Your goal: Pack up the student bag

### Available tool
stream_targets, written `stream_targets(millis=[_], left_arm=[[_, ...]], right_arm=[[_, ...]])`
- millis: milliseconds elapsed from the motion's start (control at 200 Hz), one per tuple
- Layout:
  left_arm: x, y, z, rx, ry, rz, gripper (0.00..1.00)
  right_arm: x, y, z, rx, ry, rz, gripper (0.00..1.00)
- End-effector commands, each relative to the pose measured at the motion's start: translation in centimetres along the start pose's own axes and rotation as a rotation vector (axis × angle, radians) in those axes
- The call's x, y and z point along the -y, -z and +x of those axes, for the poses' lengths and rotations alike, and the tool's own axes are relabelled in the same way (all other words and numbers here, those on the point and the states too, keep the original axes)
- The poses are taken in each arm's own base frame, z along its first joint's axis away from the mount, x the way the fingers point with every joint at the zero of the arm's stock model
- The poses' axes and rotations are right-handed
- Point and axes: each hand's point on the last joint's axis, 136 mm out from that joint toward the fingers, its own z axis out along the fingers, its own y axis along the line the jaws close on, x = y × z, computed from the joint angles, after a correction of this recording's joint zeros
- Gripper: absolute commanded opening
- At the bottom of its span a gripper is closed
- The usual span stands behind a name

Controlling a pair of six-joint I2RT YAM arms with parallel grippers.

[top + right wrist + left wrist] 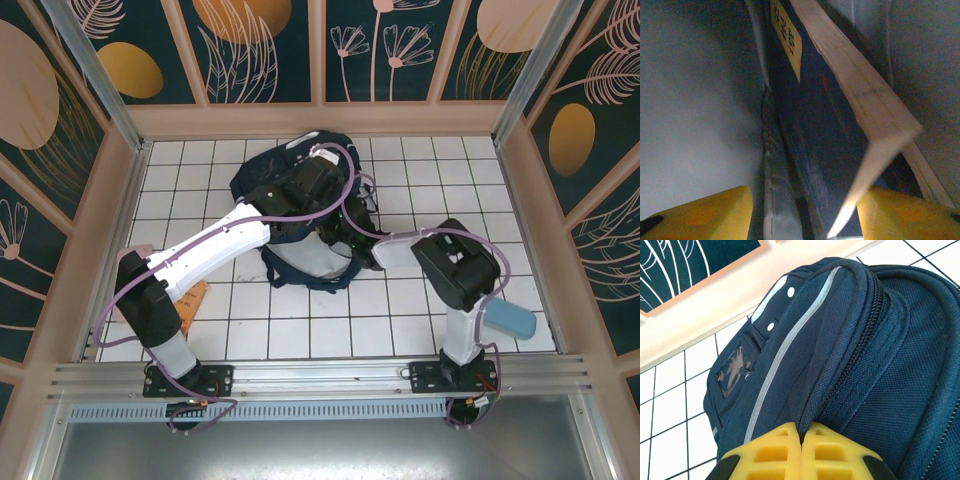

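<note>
The bag [258, 182] is seen on the tiled table [400, 312], towards its far side and about mid-way across, with both arms brought over it. The left arm [220, 245] is stretched from its base diagonally onto the top of the bag. The right arm [455, 265] is bent at the elbow and turned leftward, its end lost in the bag's opening.

In the left wrist view, the left gripper [801, 452] is seen closed: its yellow fingers [770, 452] are pressed together on a fold of the navy fabric, just beside the zip [860, 347]. A pale stripe [790, 340] is seen running up the bag's side, and white dots are shown on a light patch near the top.

In the right wrist view, the inside of the bag is shown, with grey lining [690, 100] on the left. The right gripper [805, 217] is held wide, its two yellow fingers [700, 215] well apart. A navy book [815, 130] with a yellow label [786, 37] is stood tilted between them, its pale page edge [860, 85] turned to the right. A gap is left between the book and the left finger; whether the other finger is touched by the book cannot be told.

An orange thing [192, 298] is partly covered by the left arm at the near left. A light-blue thing [510, 320] is lain just beside the right arm at the near right.
</note>
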Motion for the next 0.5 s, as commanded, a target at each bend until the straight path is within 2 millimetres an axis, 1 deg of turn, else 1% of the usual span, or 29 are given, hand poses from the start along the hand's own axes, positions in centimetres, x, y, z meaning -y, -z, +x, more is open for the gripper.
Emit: stream_targets(millis=[0, 60, 180, 205, 230, 300, 365, 435, 460, 495], left_arm=[[-2.3, 2.9, -4.6, 0.165, 0.113, -0.022, 0.00], [-2.4, 2.8, -4.5, 0.164, 0.117, -0.024, 0.00], [-2.4, 2.7, -4.3, 0.160, 0.119, -0.023, 0.00], [-2.4, 2.7, -4.3, 0.159, 0.116, -0.022, 0.00], [-2.4, 2.7, -4.2, 0.157, 0.116, -0.023, 0.00], [-2.3, 2.6, -3.7, 0.150, 0.110, -0.019, 0.00], [-2.0, 2.3, -3.3, 0.142, 0.106, -0.009, 0.00], [-1.6, 2.0, -2.8, 0.135, 0.120, 0.008, 0.00], [-1.4, 2.0, -2.6, 0.132, 0.131, 0.020, 0.03], [-1.1, 1.9, -2.5, 0.130, 0.151, 0.039, 0.11]], right_arm=[[-1.9, 2.8, 0.8, -0.066, 0.029, -0.032, 0.59], [-1.5, 3.8, 0.9, -0.075, 0.032, -0.016, 0.59], [0.3, 6.2, 1.6, -0.114, 0.062, 0.025, 0.57], [0.9, 6.8, 1.8, -0.123, 0.070, 0.036, 0.57], [1.2, 7.4, 2.0, -0.128, 0.081, 0.040, 0.57], [3.2, 9.3, 2.0, -0.121, 0.120, 0.095, 0.56], [4.8, 11.2, 1.4, -0.090, 0.144, 0.153, 0.56], [6.1, 13.2, 0.4, -0.038, 0.161, 0.199, 0.56], [6.4, 13.9, -0.1, -0.011, 0.174, 0.217, 0.56], [6.9, 14.9, -0.9, 0.027, 0.190, 0.254, 0.57]])
